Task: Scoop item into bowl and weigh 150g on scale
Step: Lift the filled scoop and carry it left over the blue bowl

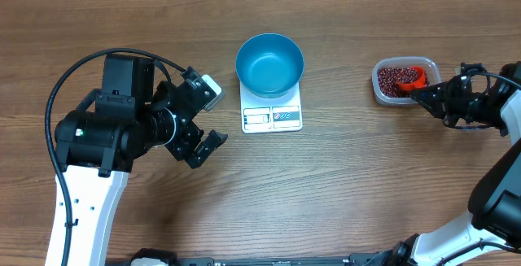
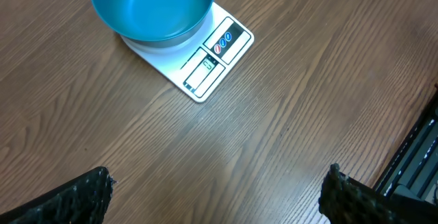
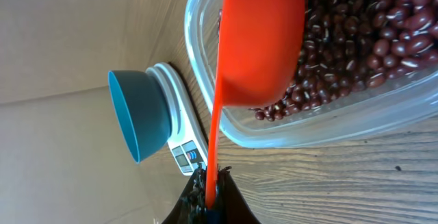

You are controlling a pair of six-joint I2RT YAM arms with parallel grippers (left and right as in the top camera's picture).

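Round bright-blue bowl [image 1: 269, 63] sits on a flat white square scale [image 1: 272, 118]. Left of the scale, the left pincer [image 1: 210, 118] gapes wide, empty, over open wooden surface [image 1: 342, 193]. Well right of the scale, the right pincer [image 1: 431, 93] clamps an orange plastic scoop [image 1: 415, 77], seemingly touching small red-brown beans [image 1: 394, 77] inside a clear tub [image 1: 379, 89].

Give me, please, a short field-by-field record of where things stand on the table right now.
bowl: blue, empty, sitting on the scale
scale: white, mid-table, display edge clear of the bowl
beans: dark red, in the clear tub right of the scale
scoop: orange-red, cup inside the tub on the beans
right gripper: shut on the scoop's handle
left gripper: open, holding nothing, left of the scale
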